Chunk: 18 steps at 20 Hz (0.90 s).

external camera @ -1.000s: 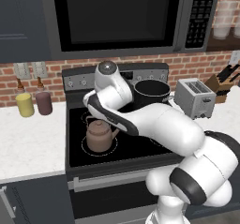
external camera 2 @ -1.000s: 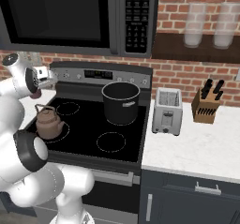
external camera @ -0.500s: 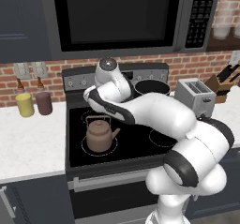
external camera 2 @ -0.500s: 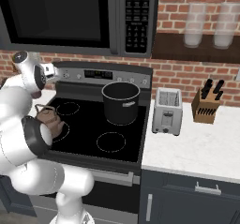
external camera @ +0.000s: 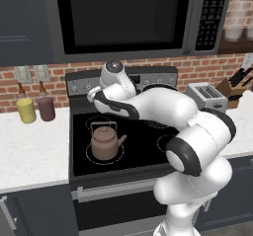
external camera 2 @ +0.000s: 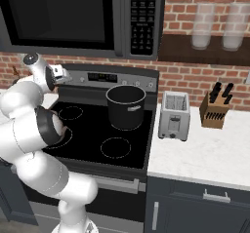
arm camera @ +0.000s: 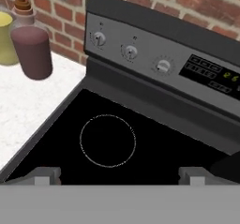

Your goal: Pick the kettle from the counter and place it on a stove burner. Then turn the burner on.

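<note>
The brown-copper kettle [external camera: 105, 141] stands upright on the front-left stove burner [external camera: 89, 153], a large white ring on the black cooktop, with nothing gripping it. My gripper [external camera: 92, 96] hovers above the cooktop's back left, behind and above the kettle, pointing at the control panel. In the right base view my gripper [external camera 2: 62, 74] sits just in front of that panel, and my arm hides the kettle. In the hand view my gripper [arm camera: 119, 175] is open with nothing between its fingertips [arm camera: 44, 173]; three knobs [arm camera: 130, 52] lie ahead above a small ring [arm camera: 108, 140]. The white counter [external camera: 29, 146] lies to the left.
A tall black pot [external camera 2: 126, 105] stands on the back-right burner. Yellow [external camera: 25, 110] and maroon [external camera: 46, 108] canisters stand on the left counter by the brick wall. A toaster [external camera 2: 174, 115] and knife block [external camera 2: 215, 111] stand to the stove's right. A microwave hangs overhead.
My hand has swung up and back toward the stove's control panel, and my elbow has moved up and back toward the stove. The kettle has stayed on its burner. The jaws have stayed open.
</note>
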Available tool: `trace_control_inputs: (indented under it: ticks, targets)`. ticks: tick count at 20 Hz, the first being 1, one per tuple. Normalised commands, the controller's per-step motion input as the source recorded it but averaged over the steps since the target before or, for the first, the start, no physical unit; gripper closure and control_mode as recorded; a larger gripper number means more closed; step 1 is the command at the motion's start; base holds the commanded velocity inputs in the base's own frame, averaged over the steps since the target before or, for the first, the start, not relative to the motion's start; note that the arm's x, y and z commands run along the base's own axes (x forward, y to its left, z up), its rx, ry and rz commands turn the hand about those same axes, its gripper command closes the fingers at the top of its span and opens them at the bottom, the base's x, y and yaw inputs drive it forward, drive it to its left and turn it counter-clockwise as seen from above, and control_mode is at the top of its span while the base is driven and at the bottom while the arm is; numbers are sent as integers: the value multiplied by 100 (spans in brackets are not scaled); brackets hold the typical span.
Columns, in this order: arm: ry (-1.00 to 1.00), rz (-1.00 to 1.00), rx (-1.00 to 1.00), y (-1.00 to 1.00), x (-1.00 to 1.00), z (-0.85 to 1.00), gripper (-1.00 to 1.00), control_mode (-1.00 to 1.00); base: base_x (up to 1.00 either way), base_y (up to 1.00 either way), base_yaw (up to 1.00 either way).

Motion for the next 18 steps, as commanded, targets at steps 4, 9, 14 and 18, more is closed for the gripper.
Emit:
trace_control_inputs:
  ticks: [4,9,14,18]
  targets:
    - [-4,0,5,11,3,-17,-100,-100,0,0,0]
    - [-2,0,1,10,0,-7,-100,-100,0,0,0]
    - [0,0,0,8,5,0,-100,-100,0,0,0]
    - [-3,0,0,24,10,0,-100,-100,0,0,0]
